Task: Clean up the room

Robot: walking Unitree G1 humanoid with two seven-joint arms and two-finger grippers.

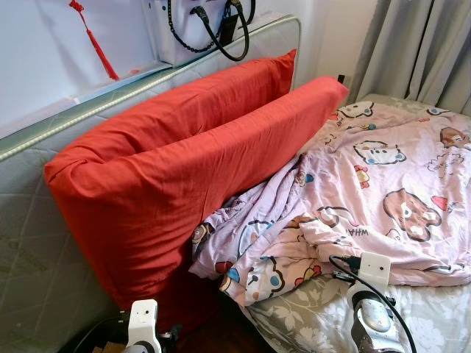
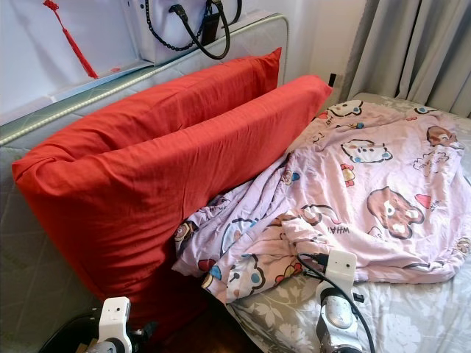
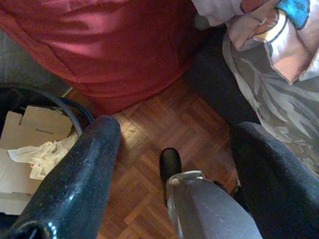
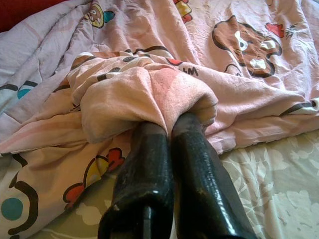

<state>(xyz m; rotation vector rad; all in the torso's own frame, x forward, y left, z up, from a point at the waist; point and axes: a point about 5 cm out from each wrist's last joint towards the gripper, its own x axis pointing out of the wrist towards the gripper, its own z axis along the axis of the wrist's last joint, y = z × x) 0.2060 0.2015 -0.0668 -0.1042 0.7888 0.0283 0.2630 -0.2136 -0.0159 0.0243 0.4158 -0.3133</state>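
Observation:
A pink blanket (image 1: pixel 383 169) printed with cartoon bears lies crumpled across the bed. My right gripper (image 4: pixel 169 130) is shut on a folded edge of this blanket (image 4: pixel 144 94), and the cloth bulges over its fingertips. Its wrist (image 1: pixel 372 276) sits at the bed's near edge. One long red cushion (image 1: pixel 169 169), folded double, leans against an upright grey mattress (image 1: pixel 29 243) on the left; the blanket's corner runs under its nearer half. My left gripper (image 3: pixel 174 128) hangs open over the wooden floor (image 3: pixel 149 144) beside the bed, holding nothing.
A white handbag (image 1: pixel 206 26) with black handles and a red tassel (image 1: pixel 92 37) sit above the upright mattress. A black bin (image 3: pixel 75 114) holding cardboard and crumpled paper stands by the left gripper. A grey floral sheet (image 1: pixel 434 316) covers the bed. Grey curtains (image 1: pixel 427 44) hang behind.

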